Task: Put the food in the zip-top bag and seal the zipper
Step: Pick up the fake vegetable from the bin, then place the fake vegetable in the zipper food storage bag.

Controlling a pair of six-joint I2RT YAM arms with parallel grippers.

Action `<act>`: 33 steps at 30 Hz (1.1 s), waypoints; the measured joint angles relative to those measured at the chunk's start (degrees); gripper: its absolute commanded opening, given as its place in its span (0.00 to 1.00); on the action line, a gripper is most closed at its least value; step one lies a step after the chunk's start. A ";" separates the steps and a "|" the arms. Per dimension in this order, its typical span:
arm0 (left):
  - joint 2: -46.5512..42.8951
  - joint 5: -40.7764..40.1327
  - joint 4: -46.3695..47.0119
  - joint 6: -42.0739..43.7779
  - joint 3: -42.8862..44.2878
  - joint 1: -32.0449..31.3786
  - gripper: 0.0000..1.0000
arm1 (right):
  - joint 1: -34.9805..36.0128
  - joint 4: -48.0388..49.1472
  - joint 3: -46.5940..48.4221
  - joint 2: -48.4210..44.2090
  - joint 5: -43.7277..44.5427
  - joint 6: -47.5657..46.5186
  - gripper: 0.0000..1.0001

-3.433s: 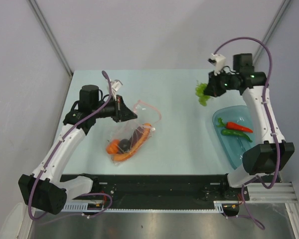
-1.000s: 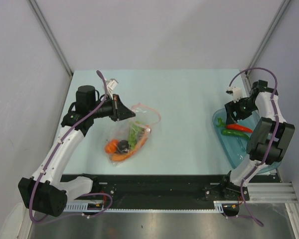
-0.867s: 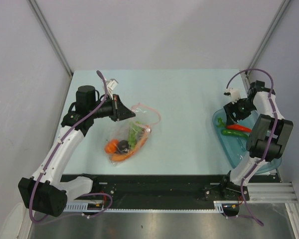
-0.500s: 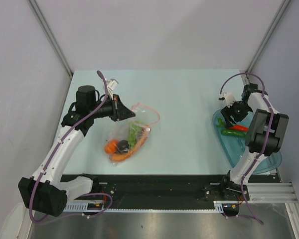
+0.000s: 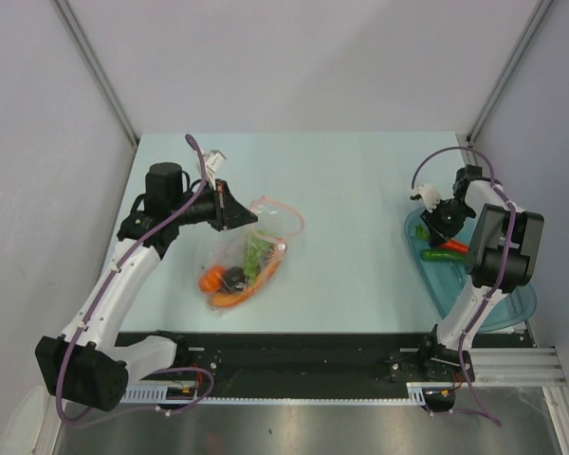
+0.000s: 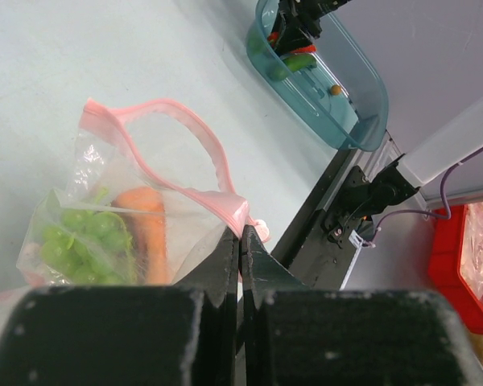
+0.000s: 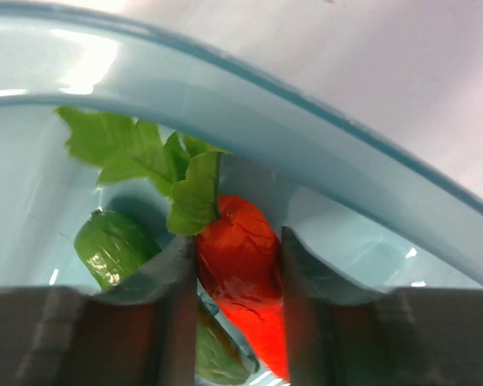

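Observation:
The clear zip-top bag [image 5: 251, 254] lies on the table with its pink zipper [image 5: 283, 210] looped open. Inside show a carrot [image 6: 142, 233], a green grape bunch [image 6: 84, 235], an orange-red fruit [image 5: 212, 280] and a dark ball [image 5: 234, 277]. My left gripper [image 5: 249, 216] is shut on the zipper [image 6: 185, 153] at the bag's near corner, also in the left wrist view [image 6: 242, 233]. My right gripper [image 5: 436, 227] is down in the teal bowl [image 5: 427, 277]. In the right wrist view [image 7: 237, 241] its fingers press both sides of a small red pepper [image 7: 243, 269].
The teal bowl [image 7: 306, 112] sits at the table's right edge and also holds a green pepper [image 7: 113, 245] and a green leaf [image 7: 141, 149]. It shows in the left wrist view [image 6: 350, 104]. Grey walls close in the left, back and right.
The right arm released the grape bunch into the bag, swung back over the teal bowl and lowered its fingers around the red pepper. The left arm and the bag have stayed put.

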 measured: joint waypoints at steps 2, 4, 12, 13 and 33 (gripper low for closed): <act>0.00 -0.02 -0.02 0.02 0.00 0.00 0.00 | 0.00 0.24 -0.37 -0.79 0.28 0.11 0.00; 0.00 0.00 -0.07 0.02 0.00 0.00 0.00 | 0.20 0.02 -1.05 -2.73 0.42 0.85 0.00; -0.07 0.00 -0.02 -0.02 -0.11 0.00 0.00 | 2.19 0.96 -1.29 -19.80 -3.93 10.54 0.00; -0.07 0.00 0.04 -0.04 -0.22 0.00 0.00 | 2.56 1.64 -1.03 -22.27 -5.57 12.83 0.00; -0.44 0.02 0.85 -1.22 -1.27 0.24 0.02 | 35.12 47.71 3.76 -23.65 -11.69 94.25 0.00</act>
